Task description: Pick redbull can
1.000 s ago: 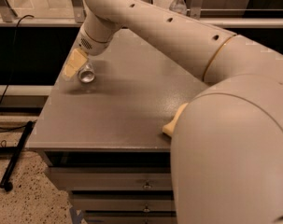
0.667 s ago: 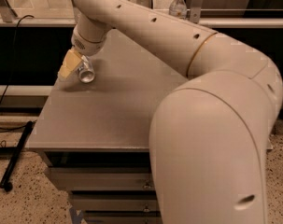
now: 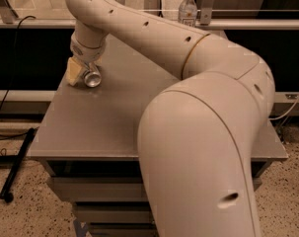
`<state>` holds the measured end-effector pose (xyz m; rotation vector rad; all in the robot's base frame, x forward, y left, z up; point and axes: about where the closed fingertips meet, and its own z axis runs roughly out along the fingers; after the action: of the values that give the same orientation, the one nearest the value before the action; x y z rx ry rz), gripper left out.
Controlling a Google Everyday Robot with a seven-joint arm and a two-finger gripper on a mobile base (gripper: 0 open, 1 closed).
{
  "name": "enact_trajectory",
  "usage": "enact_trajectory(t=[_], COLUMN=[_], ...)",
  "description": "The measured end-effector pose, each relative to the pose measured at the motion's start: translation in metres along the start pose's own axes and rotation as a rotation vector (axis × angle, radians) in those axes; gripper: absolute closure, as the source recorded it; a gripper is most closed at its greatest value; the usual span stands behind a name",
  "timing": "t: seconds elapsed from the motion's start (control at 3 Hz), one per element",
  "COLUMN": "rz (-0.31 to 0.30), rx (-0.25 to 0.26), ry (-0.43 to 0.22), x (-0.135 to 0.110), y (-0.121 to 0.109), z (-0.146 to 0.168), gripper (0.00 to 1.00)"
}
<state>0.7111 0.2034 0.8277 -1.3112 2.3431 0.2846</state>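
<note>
The redbull can (image 3: 93, 78) lies on its side near the far left edge of the grey table (image 3: 104, 127), its shiny silver end facing me. My gripper (image 3: 84, 74) is down at the can from above and from its left, right against it. The wrist hides the rest of the can's body. My large cream arm (image 3: 198, 107) reaches across the table from the lower right and covers much of the right side of the view.
A clear plastic water bottle (image 3: 188, 6) with a white cap stands at the table's far edge by a glass rail. Drawers (image 3: 99, 194) sit under the table. A black rod (image 3: 18, 164) and cables lie on the floor at the left.
The arm's elbow and upper links have swung further into view and to the left. The gripper and the can stay at about the same spot on the table.
</note>
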Motion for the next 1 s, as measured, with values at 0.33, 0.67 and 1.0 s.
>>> enact_trajectory(t=[0.33,0.67,1.0], rz=[-0.027,-0.093,-0.178], rx=[0.028,0.063,0.050], ry=[-0.018,-0.086,-0.212], x=[-0.010,-0.023,-0.032], y=[-0.001,-0.003,-0.002], z=[-0.011,-0.047,-0.088], gripper=[0.59,0.83,1.00])
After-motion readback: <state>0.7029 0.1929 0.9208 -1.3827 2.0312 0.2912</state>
